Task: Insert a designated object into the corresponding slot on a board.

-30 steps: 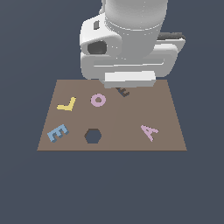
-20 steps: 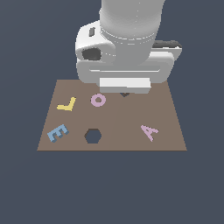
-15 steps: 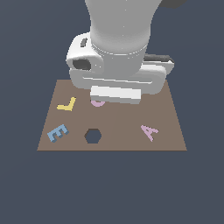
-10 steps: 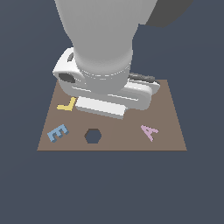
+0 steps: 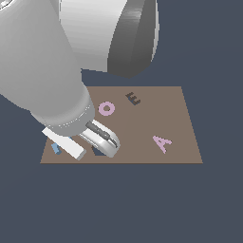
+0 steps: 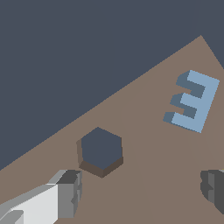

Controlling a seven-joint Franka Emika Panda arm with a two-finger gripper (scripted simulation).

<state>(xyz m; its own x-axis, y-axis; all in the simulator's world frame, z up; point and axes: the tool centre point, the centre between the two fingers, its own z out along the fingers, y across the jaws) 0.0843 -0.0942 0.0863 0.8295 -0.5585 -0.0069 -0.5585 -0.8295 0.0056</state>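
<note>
- Board [image 5: 142,142]: a flat brown rectangle on a dark ground, carrying raised letters and dark cut-outs.
- Blue E [image 6: 193,101]: lies flat on the board near one corner, just beside the hexagonal hole [image 6: 101,149]. In the exterior view the arm hides nearly all of it; only a sliver [image 5: 56,148] shows at the board's edge on that view's left.
- Slot [image 5: 133,98]: a dark E-shaped recess near the board's far edge, beside the pink O [image 5: 107,108] and well apart from the blue E. The pink A [image 5: 162,142] lies toward the exterior view's right.
- Gripper [image 6: 140,194]: the jaws stand wide apart and hold nothing; one finger [image 6: 65,194] is near the hexagonal hole and the other shows at the frame's edge. The E lies ahead of the gap, not yet between the fingers.
- Handling, as judged: the E looks rigid, thin and light, unlikely to deform or break, but it sits low on the board, so little height is offered to the pads. Its smooth faces may slip or let it twist.
- Hold, as judged: across the straight spine and the tips of the arms, with the fingers squared to the letter, so its orientation stays known for the slot.
- Writing: no brand or label is legible; the only characters are the shaped pieces O, A, E and L and the E recess.
</note>
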